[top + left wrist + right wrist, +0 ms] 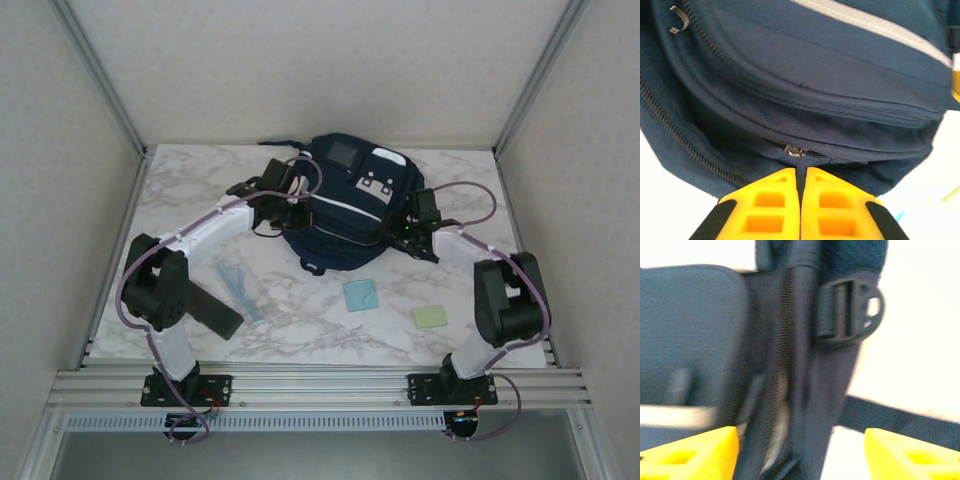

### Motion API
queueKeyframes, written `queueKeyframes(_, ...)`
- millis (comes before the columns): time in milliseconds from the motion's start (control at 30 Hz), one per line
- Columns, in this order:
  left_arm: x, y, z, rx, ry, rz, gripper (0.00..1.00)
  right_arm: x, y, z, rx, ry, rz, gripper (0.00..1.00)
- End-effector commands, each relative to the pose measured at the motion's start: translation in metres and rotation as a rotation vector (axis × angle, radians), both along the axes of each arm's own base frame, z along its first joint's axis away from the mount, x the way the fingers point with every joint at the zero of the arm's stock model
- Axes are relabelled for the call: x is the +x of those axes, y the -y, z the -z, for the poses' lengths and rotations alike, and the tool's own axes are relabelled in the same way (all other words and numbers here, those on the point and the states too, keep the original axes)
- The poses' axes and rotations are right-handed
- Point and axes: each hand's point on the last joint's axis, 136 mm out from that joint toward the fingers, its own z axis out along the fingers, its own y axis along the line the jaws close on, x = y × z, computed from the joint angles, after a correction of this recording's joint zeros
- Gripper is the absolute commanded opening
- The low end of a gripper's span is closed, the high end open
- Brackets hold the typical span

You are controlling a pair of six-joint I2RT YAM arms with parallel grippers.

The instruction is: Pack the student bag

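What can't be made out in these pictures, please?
- Left wrist view: whether the shut left jaws pinch the zipper pull on the student bag; the jaws themselves hide it.
- Right wrist view: blur smears the mesh beside the buckle.
- Top view: the pale blue bundle is too small to identify.

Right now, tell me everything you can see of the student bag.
The student bag is a large dark navy fabric backpack lying front-up on the marble table, toward its far edge. Its front shows a grey square patch, a white buckle patch and white reflective stripes. A black strap and buckle sit at its side. The left claw is shut on a zip pull; the right claw stands open around its side edge, blurred.
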Motion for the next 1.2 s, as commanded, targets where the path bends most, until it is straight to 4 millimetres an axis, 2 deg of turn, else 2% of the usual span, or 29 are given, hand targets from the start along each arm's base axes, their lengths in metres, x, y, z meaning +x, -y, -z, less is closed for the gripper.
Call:
queueKeyframes(0,-0.005,0.061,-0.058,-0.220,0.072,0.087,0.00,-0.022,0.001,-0.055,-0.009,0.025,-0.039,0.78)
queueKeyframes(133,-0.004,0.092,-0.067,-0.260,0.091,0.142,0.00,-0.048,-0.004,-0.078,0.095,0.031,-0.032,0.79)
queueKeyframes(300,-0.013,0.118,-0.077,-0.314,0.099,0.194,0.00,-0.060,-0.027,-0.084,0.341,0.024,0.018,0.77)
queueKeyframes(433,-0.025,0.128,-0.082,-0.338,0.102,0.223,0.00,-0.048,-0.038,-0.082,0.465,0.039,0.056,0.77)
queueKeyframes(600,-0.036,0.132,-0.086,-0.371,0.104,0.245,0.00,-0.020,-0.052,-0.063,0.542,0.022,0.103,0.77)
queueKeyframes(667,-0.039,0.132,-0.084,-0.374,0.102,0.250,0.00,-0.009,-0.055,-0.054,0.553,0.033,0.125,0.73)
queueKeyframes(700,-0.040,0.131,-0.082,-0.371,0.100,0.251,0.00,-0.004,-0.056,-0.050,0.554,0.029,0.132,0.68)
queueKeyframes(733,-0.040,0.129,-0.079,-0.364,0.098,0.249,0.00,-0.001,-0.059,-0.046,0.559,0.026,0.127,0.55)
queueKeyframes(767,-0.040,0.127,-0.076,-0.350,0.097,0.247,0.00,0.002,-0.062,-0.043,0.564,0.027,0.121,0.32)
queueKeyframes(833,-0.038,0.119,-0.066,-0.315,0.094,0.231,0.00,0.001,-0.063,-0.039,0.549,0.024,0.117,0.00)
queueKeyframes(900,-0.032,0.106,-0.051,-0.272,0.085,0.201,0.00,-0.003,-0.056,-0.036,0.502,0.026,0.119,0.00)
queueKeyframes(1000,-0.020,0.075,-0.025,-0.196,0.057,0.141,0.00,-0.010,-0.044,-0.041,0.412,0.057,0.112,0.00)
queueKeyframes(1167,-0.014,0.007,0.005,-0.010,0.046,0.047,0.00,-0.017,-0.030,-0.052,0.322,0.087,0.078,0.00)
